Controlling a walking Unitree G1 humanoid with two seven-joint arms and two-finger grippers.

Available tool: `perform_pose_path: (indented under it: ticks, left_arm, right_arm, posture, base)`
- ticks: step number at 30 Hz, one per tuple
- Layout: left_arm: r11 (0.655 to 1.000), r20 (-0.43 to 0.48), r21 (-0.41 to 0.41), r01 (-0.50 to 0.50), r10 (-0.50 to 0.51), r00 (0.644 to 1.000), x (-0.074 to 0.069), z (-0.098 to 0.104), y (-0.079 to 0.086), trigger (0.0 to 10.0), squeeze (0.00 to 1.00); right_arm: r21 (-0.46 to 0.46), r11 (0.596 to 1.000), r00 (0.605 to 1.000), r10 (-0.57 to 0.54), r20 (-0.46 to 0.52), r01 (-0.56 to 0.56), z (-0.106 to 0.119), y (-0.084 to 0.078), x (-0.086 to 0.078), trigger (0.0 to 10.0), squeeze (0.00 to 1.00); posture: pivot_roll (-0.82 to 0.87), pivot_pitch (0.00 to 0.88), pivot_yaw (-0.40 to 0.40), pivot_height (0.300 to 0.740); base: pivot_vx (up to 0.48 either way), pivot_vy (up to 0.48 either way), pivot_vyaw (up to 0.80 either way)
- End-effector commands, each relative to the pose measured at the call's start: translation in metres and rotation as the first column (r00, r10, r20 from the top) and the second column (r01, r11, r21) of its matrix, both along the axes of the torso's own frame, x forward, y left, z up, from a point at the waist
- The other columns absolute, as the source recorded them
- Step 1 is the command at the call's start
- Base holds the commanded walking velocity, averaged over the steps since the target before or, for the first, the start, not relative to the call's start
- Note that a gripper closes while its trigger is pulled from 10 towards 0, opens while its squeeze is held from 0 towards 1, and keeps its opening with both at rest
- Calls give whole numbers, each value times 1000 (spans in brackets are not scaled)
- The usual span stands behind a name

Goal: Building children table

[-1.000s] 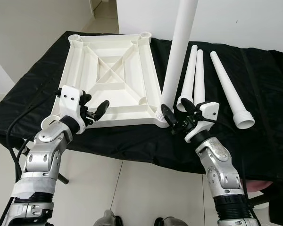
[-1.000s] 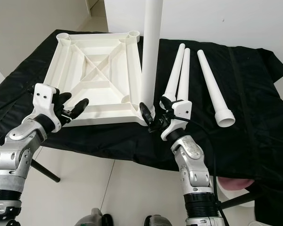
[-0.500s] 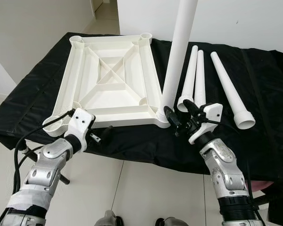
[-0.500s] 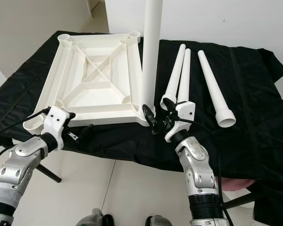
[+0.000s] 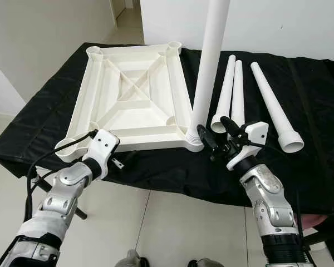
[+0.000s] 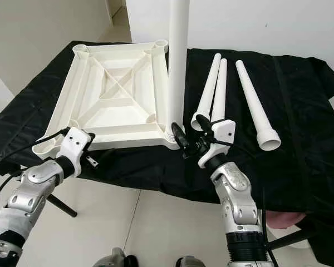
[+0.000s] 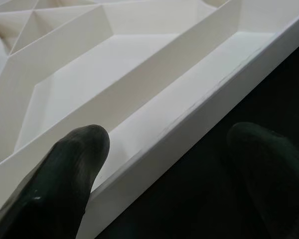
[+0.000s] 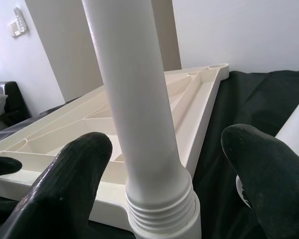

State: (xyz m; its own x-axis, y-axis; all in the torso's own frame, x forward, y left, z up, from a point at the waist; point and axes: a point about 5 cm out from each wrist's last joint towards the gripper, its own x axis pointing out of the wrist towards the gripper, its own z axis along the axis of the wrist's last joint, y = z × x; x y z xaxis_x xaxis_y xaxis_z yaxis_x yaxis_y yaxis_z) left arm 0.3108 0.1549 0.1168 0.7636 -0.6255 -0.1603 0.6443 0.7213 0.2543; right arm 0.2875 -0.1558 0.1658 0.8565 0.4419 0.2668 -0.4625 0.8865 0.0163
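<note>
The white tabletop [image 5: 131, 100] lies upside down on a black cloth. One white leg [image 5: 209, 67] stands upright in the socket at its near right corner. My right gripper [image 5: 215, 132] is open, with a black finger [image 8: 65, 184] on either side of that leg's [image 8: 134, 99] threaded base and a gap between them. My left gripper [image 5: 122, 159] is open at the tabletop's near rim [image 7: 189, 129]. One of its fingers [image 7: 65, 179] is over the inner channel and the other is over the cloth.
Three loose white legs [image 5: 237, 89] lie side by side on the cloth, right of the upright one; the farthest right [image 5: 273, 105] ends in a wide open socket. The black-draped table [image 5: 312, 83] ends just before my arms, with pale tiled floor [image 5: 172, 222] below.
My left gripper has dropped from above the tabletop's near edge and now straddles the rim. The right gripper has stayed by the leg's base. The camera has shifted slightly.
</note>
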Motion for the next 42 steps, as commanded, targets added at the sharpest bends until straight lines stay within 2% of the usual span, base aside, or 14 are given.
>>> perform_pose_path:
  ticks: [1, 4, 12, 16, 21, 23, 30, 36, 42]
  left_arm:
    - [992, -49, 17, 126, -125, 991, -7, -11, -9, 10000, 0]
    - [991, -20, 5, 137, -137, 990, -5, -10, -16, 10000, 0]
    - [982, -31, 13, 191, -190, 981, -5, -12, -24, 10000, 0]
    - [962, -29, 75, 261, -260, 965, 1, -13, -32, 10000, 0]
    - [956, -48, 106, 275, -271, 961, 8, -13, -29, 10000, 0]
    - [962, -72, 105, 253, -247, 966, 19, -9, -20, 10000, 0]
    - [962, -80, 114, 249, -241, 967, 25, -5, -13, 10000, 0]
    - [979, -112, 56, 198, -191, 975, 35, 2, 2, 10000, 0]
    - [989, -120, -13, 146, -146, 982, 35, 0, 11, 9843, 0]
  right_arm:
    - [13, 1000, 1000, 10, -4, -10, -1, 3, -2, 10000, 0]
    - [12, 1000, 1000, 21, -7, -21, -2, 5, -3, 10000, 0]
    - [7, 999, 999, 38, -13, -38, -2, 7, -3, 10000, 0]
    - [2, 998, 998, 61, -22, -61, -3, 10, -5, 10000, 0]
    - [3, 998, 997, 69, -25, -69, -3, 12, -6, 10000, 0]
    - [1, 998, 997, 70, -29, -70, -4, 13, -8, 10000, 0]
    - [-2, 998, 997, 69, -32, -69, -5, 13, -9, 10000, 0]
    - [-8, 998, 998, 61, -36, -61, -6, 14, -10, 10000, 0]
    - [-8, 998, 997, 60, -40, -61, -7, 14, -11, 10000, 0]
  posture:
    - [-96, 88, 89, 740]
    - [-91, 89, 83, 740]
    - [-84, 93, 78, 740]
    - [-79, 103, 75, 740]
    - [-78, 111, 78, 740]
    - [-81, 119, 83, 740]
    - [-86, 122, 87, 740]
    - [-91, 118, 98, 740]
    - [-91, 118, 98, 740]
  base:
    - [0, 0, 0]
    - [0, 0, 0]
    - [0, 0, 0]
    - [0, 0, 0]
    - [0, 0, 0]
    - [0, 0, 0]
    - [0, 0, 0]
    - [0, 0, 0]
    - [0, 0, 0]
